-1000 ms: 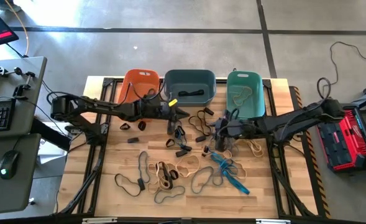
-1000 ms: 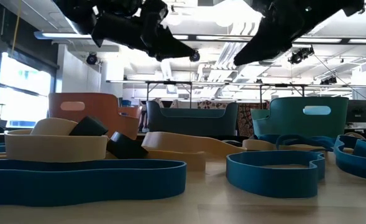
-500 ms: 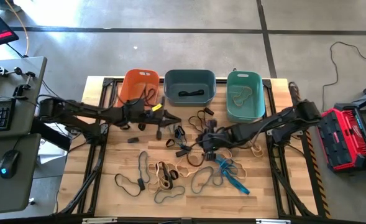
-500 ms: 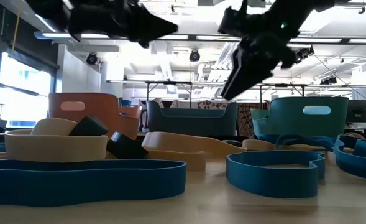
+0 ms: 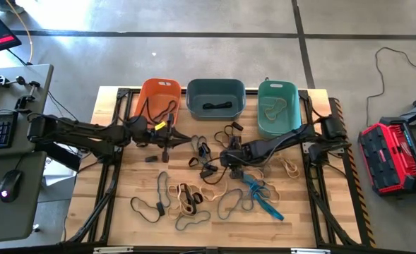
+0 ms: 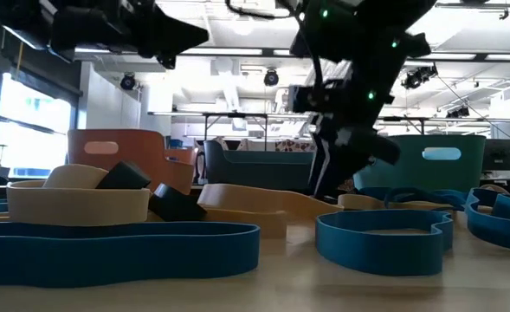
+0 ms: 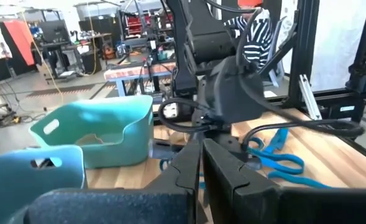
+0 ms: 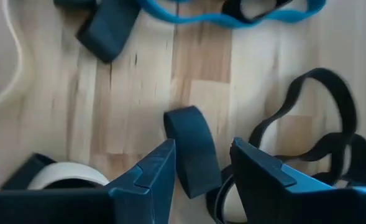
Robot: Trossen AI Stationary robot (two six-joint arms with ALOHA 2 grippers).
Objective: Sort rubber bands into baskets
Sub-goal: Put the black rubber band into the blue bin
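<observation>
Three baskets (image 5: 215, 98) lined the table's (image 5: 109, 212) far edge, with rubber bands (image 5: 193, 194) strewn across the wood. The right gripper (image 8: 201, 163), fingers spread, straddled a dark band (image 8: 192, 149) mid-table. The left gripper (image 5: 183, 139), pressed together, hovered before the orange basket.

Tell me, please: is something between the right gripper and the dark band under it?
Nothing visible. The right gripper is open directly over the dark rubber band, which stands between its fingers on bare wood. Other bands lie beside it, not in the way.
</observation>
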